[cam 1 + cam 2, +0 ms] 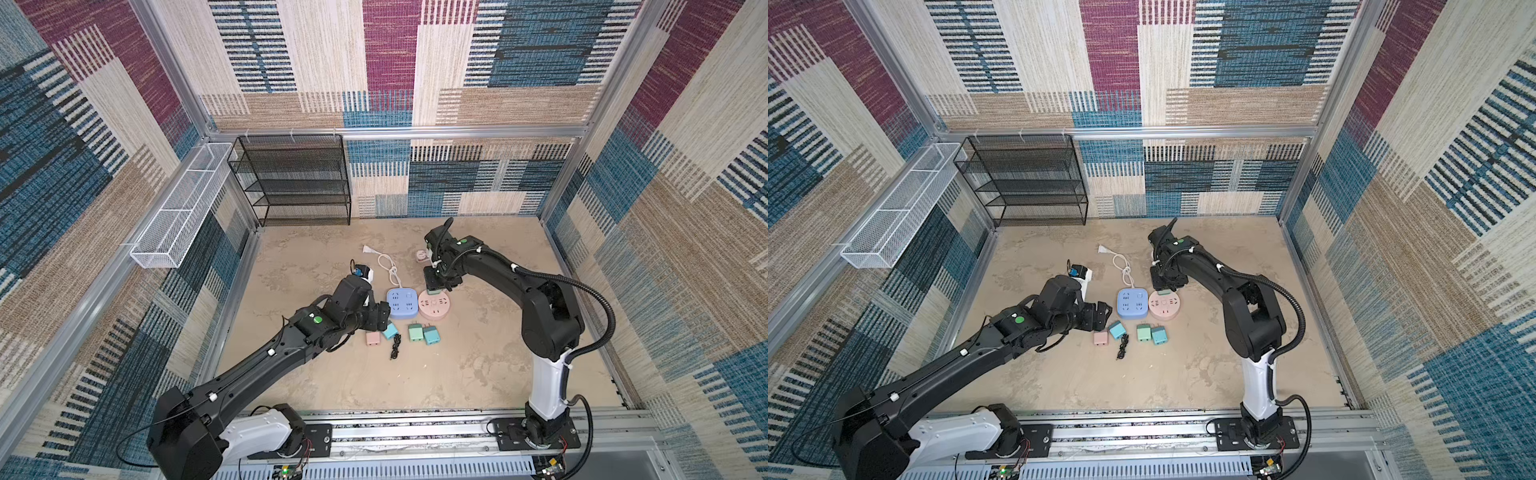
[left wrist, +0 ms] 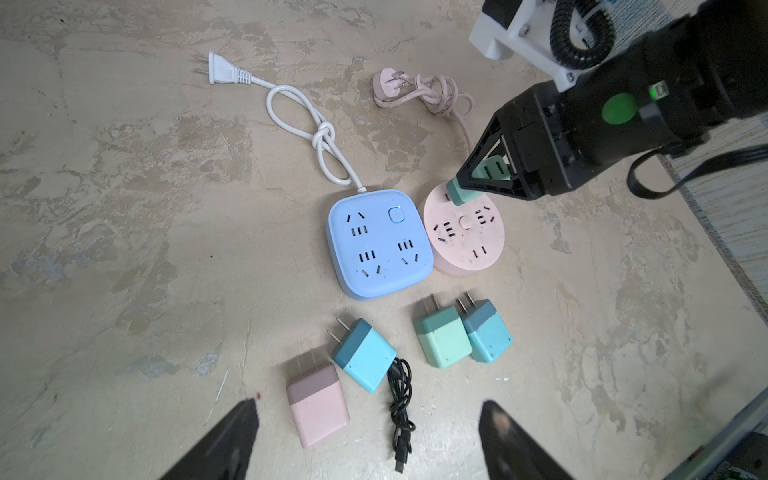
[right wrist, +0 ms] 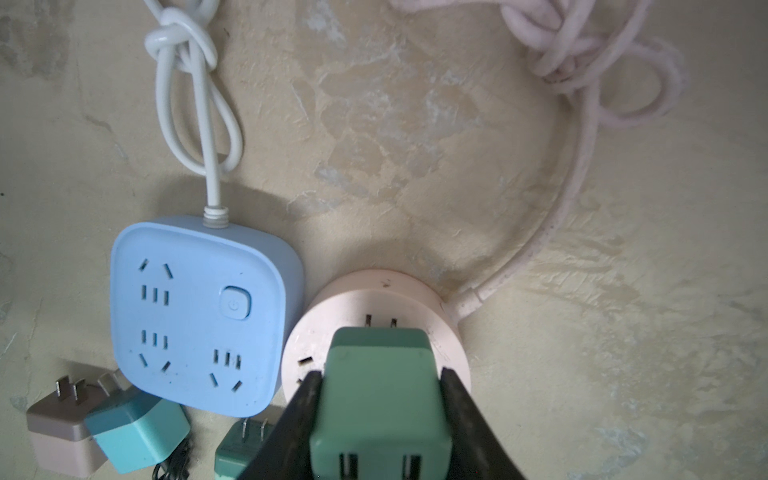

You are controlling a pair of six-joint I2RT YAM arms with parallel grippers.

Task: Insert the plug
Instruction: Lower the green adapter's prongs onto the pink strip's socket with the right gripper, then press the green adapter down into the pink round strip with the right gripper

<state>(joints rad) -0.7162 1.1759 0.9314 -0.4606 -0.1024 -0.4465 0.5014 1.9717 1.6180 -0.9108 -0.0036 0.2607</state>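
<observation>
My right gripper (image 3: 380,372) is shut on the green plug (image 3: 380,399), one finger on each side of it. The plug stands upright over the far edge of the round pink power strip (image 3: 374,299), and its two prongs meet the strip's face; how deep they sit I cannot tell. In the left wrist view the same plug (image 2: 459,193) shows tilted a little on the pink strip (image 2: 465,245). My left gripper (image 2: 370,409) hangs open above the table by the loose chargers, holding nothing. In both top views the right gripper (image 1: 436,286) (image 1: 1165,284) sits just behind the pink strip (image 1: 434,305).
A blue square power strip (image 2: 378,245) touches the pink one on its left. In front lie a pink charger (image 2: 318,405), a blue charger (image 2: 365,355), a green charger (image 2: 442,338), a teal charger (image 2: 488,332) and a black cable (image 2: 401,407). A black mesh shelf (image 1: 291,178) stands at the back.
</observation>
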